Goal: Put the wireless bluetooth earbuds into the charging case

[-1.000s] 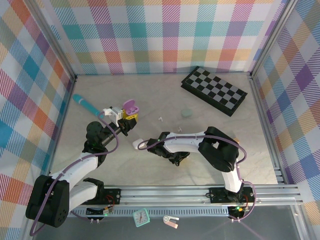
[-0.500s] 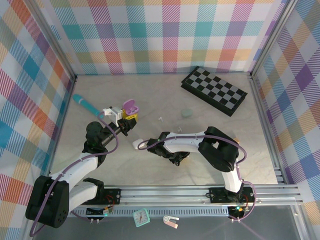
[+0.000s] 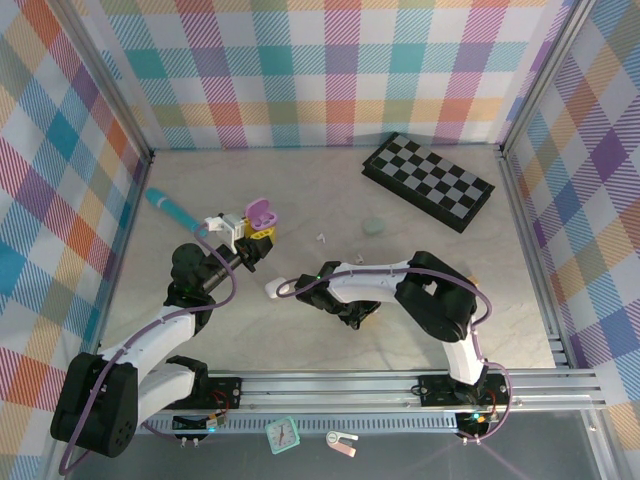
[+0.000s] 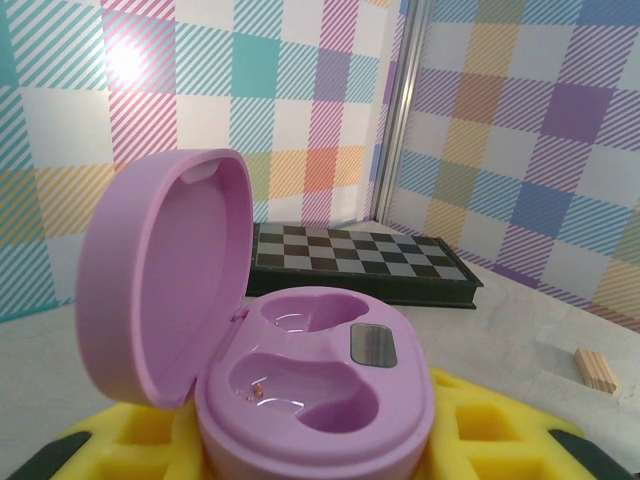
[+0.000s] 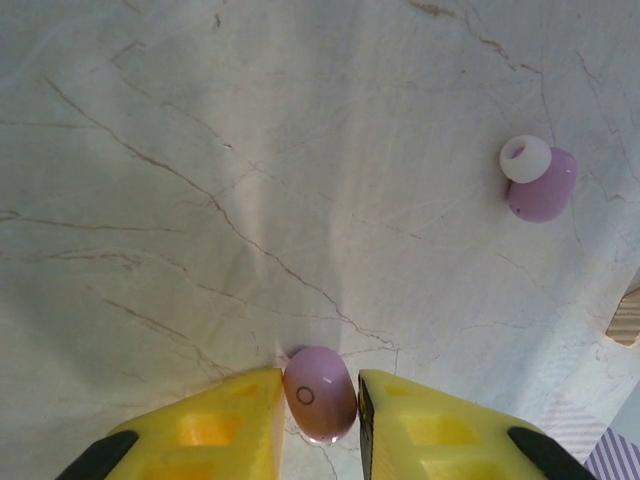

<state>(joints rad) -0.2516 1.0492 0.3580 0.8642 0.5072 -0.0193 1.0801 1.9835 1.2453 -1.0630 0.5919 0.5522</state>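
Note:
My left gripper (image 4: 320, 462) is shut on a lilac charging case (image 4: 330, 395) and holds it off the table. Its lid (image 4: 165, 290) stands open to the left, and both wells are bare. From above, the case (image 3: 262, 212) sits at the tip of the left gripper (image 3: 256, 236). My right gripper (image 5: 320, 412) points down at the table, its yellow fingers (image 5: 215, 425) closed on either side of a lilac earbud (image 5: 318, 393) that rests on the marble. A second lilac earbud (image 5: 537, 180) with a white tip lies apart at the upper right. From above, the right gripper (image 3: 353, 313) is mid-table.
A folded chessboard (image 3: 428, 180) lies at the back right. A mint case (image 3: 372, 226) and tiny white buds (image 3: 322, 237) lie mid-table. A white case (image 3: 273, 288) lies left of the right wrist. A teal pen (image 3: 170, 208) lies at the left. A wooden block (image 4: 597, 367) lies to the right.

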